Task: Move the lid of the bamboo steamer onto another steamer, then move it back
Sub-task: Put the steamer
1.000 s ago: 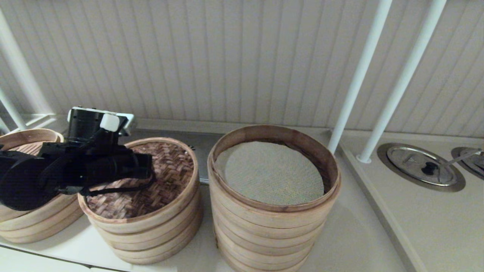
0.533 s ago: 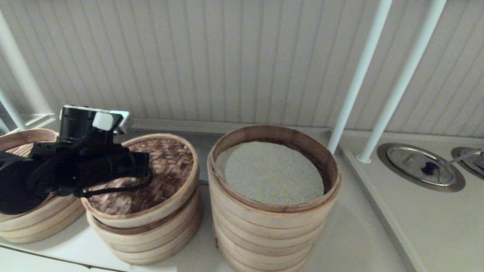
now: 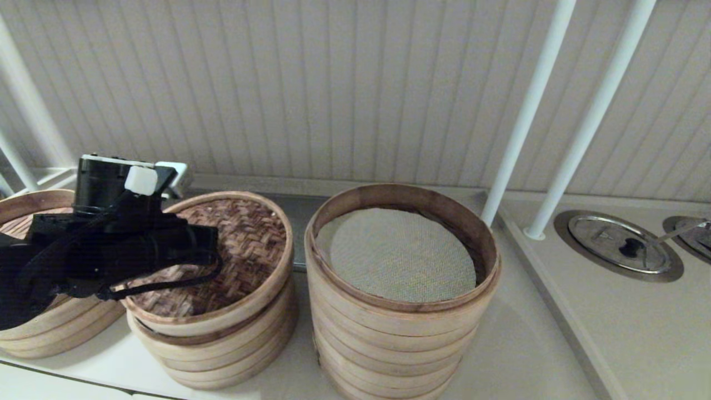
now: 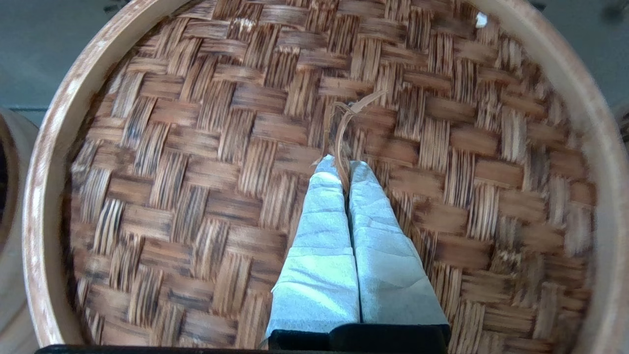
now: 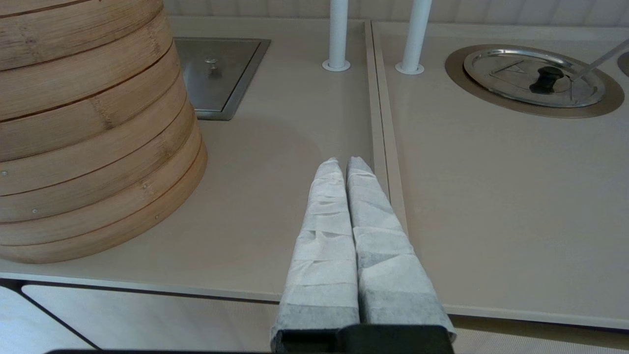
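The bamboo steamer lid [image 3: 222, 261] is tilted above the shorter stack of bamboo rings [image 3: 222, 350] at the left-centre of the tabletop [image 3: 527, 344]. Its far right side is raised and a dark gap shows between its rim band and the top ring below. The herringbone-woven top faces up, enclosed by the pale rim band.

The left gripper [image 4: 344, 169] is over the middle of the lid. In the left wrist view its jaws are pressed together on a thin bamboo loop [image 4: 351, 115] that rises from the centre of the weave; the wrapped fingers [image 4: 324, 236] meet with no gap. In the head view the black left arm [image 3: 100, 250] reaches in from the left edge and covers the lid's left portion.

Another steamer [image 3: 400, 311], the tallest stack, stands just beside the shorter stack on its right, uncovered, with the beige mesh liner [image 3: 397, 255] showing inside the darker inner rim.

A third steamer [image 3: 33, 328] stands at the far left, partly behind the arm.

The right gripper [image 5: 344, 164] hovers over bare tabletop to the right of the tall stack, jaws closed on nothing. Two white poles [image 3: 527, 122] rise behind, and a round metal lid [image 3: 619, 244] is recessed in the tabletop at the far right.
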Robot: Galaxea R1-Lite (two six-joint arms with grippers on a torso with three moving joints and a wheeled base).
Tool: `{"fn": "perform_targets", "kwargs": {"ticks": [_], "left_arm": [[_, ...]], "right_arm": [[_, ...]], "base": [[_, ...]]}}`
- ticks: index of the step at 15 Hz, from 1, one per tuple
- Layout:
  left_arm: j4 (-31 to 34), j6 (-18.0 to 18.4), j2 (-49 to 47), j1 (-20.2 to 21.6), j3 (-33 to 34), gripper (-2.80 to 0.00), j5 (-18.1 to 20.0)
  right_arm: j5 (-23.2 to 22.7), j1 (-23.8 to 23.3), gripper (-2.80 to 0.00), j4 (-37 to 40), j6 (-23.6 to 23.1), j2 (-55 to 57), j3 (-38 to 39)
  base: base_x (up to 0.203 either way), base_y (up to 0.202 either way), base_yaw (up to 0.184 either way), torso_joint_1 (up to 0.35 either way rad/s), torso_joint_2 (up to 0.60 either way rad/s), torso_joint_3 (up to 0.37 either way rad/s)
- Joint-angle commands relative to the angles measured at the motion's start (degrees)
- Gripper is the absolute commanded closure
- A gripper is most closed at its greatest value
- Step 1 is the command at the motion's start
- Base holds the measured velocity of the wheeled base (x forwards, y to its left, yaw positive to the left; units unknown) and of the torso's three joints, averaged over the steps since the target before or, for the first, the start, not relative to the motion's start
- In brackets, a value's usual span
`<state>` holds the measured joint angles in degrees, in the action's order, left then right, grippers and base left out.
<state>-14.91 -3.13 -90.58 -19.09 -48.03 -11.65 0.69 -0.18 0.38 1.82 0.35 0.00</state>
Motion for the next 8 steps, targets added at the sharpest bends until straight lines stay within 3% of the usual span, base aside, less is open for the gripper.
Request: {"fn": "perform_targets", "kwargs": {"ticks": [1,8], "left_arm": [[1.3,-0.1,1.8,0.0,-2.1,0.00,-0.1],[5.2,-0.1,3.8,0.0,-5.9,0.00,0.0]], "right_arm": [[0.0,0.0,0.00,0.0,0.0,0.0,0.1],[0.0,0.0,0.00,0.0,0.0,0.0,0.1]], "base": [[0.000,0.000,0.000,0.000,0.00,0.000],[0.000,0.000,0.000,0.000,0.00,0.000]]}}
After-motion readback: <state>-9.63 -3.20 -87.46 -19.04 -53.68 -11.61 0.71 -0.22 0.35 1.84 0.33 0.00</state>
